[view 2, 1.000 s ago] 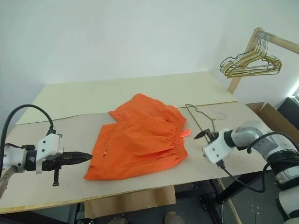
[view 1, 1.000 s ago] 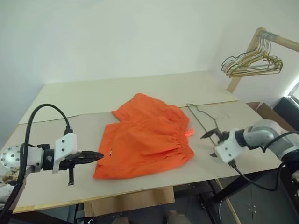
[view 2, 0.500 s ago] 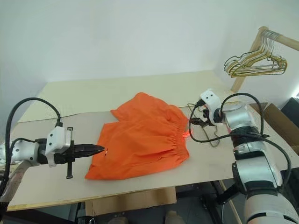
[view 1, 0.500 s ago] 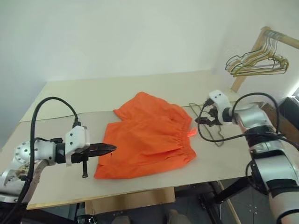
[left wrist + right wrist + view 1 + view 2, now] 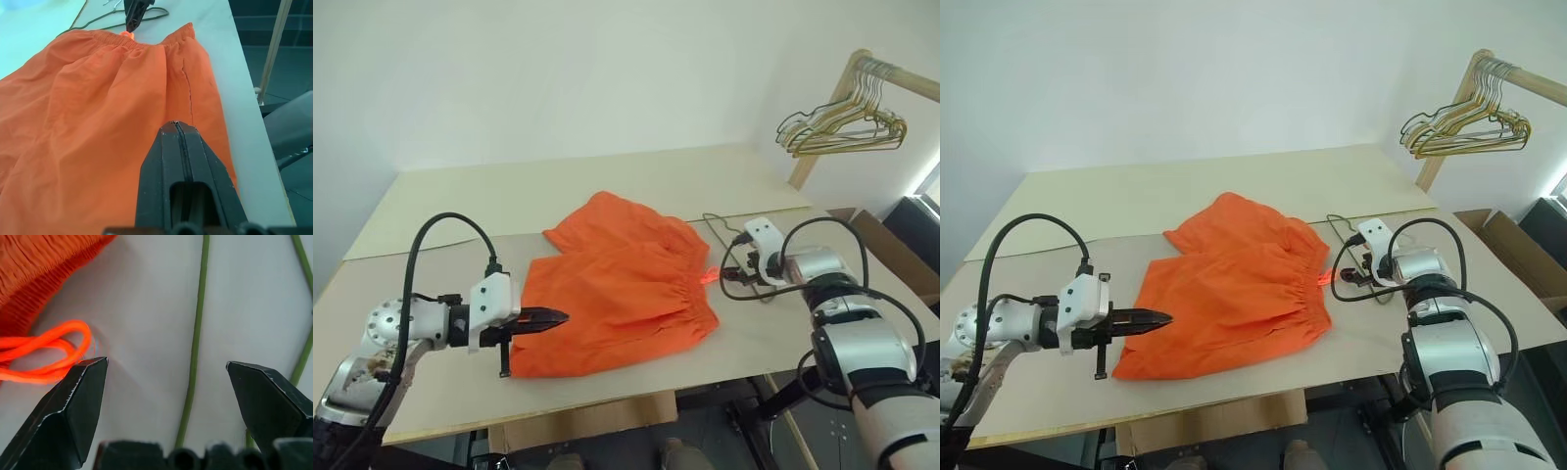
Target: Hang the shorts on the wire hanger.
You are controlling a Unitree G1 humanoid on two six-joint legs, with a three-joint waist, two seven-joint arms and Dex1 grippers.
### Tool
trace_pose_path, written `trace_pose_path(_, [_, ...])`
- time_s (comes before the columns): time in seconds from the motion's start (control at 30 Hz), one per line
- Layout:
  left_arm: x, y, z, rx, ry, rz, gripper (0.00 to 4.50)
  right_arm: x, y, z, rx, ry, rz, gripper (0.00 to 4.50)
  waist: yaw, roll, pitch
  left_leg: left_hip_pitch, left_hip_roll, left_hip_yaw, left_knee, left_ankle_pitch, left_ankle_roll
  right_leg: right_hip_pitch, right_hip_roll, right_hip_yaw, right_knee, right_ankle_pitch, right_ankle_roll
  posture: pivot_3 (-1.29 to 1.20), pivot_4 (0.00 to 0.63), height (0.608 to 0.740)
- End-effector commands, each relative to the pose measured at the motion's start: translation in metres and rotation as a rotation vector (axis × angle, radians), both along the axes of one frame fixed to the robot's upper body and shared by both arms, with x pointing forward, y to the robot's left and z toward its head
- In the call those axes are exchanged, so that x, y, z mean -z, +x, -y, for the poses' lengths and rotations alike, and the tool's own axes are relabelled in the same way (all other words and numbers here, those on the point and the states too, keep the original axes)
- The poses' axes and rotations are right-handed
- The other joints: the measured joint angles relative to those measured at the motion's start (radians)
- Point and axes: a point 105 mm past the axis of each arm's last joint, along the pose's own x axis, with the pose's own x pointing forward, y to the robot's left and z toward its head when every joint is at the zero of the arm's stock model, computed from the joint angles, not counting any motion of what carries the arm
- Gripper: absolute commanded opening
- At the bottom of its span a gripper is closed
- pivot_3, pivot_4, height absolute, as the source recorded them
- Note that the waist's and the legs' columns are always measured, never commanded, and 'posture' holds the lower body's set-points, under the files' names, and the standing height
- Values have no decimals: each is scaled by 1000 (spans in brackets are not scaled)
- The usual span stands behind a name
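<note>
The orange shorts (image 5: 617,284) lie flat in the middle of the table, waistband toward my right arm. The wire hanger (image 5: 195,333), thin and green-grey, lies on the table just past the waistband. My right gripper (image 5: 166,363) is open and points down at the table, its fingers to either side of one hanger wire, nothing gripped. The orange drawstring loop (image 5: 49,352) lies beside one of its fingertips. My left gripper (image 5: 553,318) is shut and empty, hovering over the leg hem at the shorts' near left corner. From the left wrist, the right gripper (image 5: 134,14) appears at the waistband.
A bunch of gold and dark wire hangers (image 5: 842,127) hangs from a wooden rail at the far right. A cardboard box (image 5: 1518,255) stands beyond the table's right edge. The table's front edge (image 5: 607,406) runs close below the shorts.
My right gripper has swung in from the table's right side, rolled over, and come down over the hanger beside the waistband. The left gripper has edged right, over the shorts' hem.
</note>
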Motion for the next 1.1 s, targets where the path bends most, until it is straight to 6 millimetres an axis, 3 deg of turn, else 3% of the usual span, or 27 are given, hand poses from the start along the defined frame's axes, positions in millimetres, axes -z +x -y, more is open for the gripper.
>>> trace_pose_path(0.03, [-5,-1,2,7,12,33,0,-11,6,1,2,-4,38,4481,-1,0,0,0,0,0,0,0,0,0,0,0,0,0,0,35,0,740])
trace_pose_path(0.1, [-3,-2,1,8,22,29,0,-6,3,1,2,18,13,4481,-1,0,0,0,0,0,0,0,0,0,0,0,0,0,0,37,0,740])
trace_pose_path(0.2, [-1,-4,1,7,21,24,0,0,-2,3,6,19,-17,3952,0,0,0,0,0,-1,0,0,0,0,0,0,-1,0,0,37,0,740])
trace_pose_path(0.6, [1,-1,5,15,31,36,0,18,-13,11,35,-4,-99,60,1,-2,-3,3,1,-1,0,0,0,3,1,-1,-1,0,0,36,0,740])
trace_pose_path(0.83, [-1,6,8,-3,7,59,0,9,-7,16,77,14,-23,26,2,-4,-4,3,0,-1,0,0,0,4,1,-1,-1,0,0,31,0,740])
trace_pose_path(0.97, [-13,23,13,-97,-107,96,0,-13,4,21,149,82,87,26,3,-4,-4,3,0,-1,0,0,0,4,0,-1,-1,0,0,31,0,740])
trace_pose_path(1.1, [-34,45,21,-232,-328,66,0,-48,14,17,180,160,276,26,4,-4,-4,0,0,-3,0,0,0,2,0,-1,-1,0,1,30,0,740])
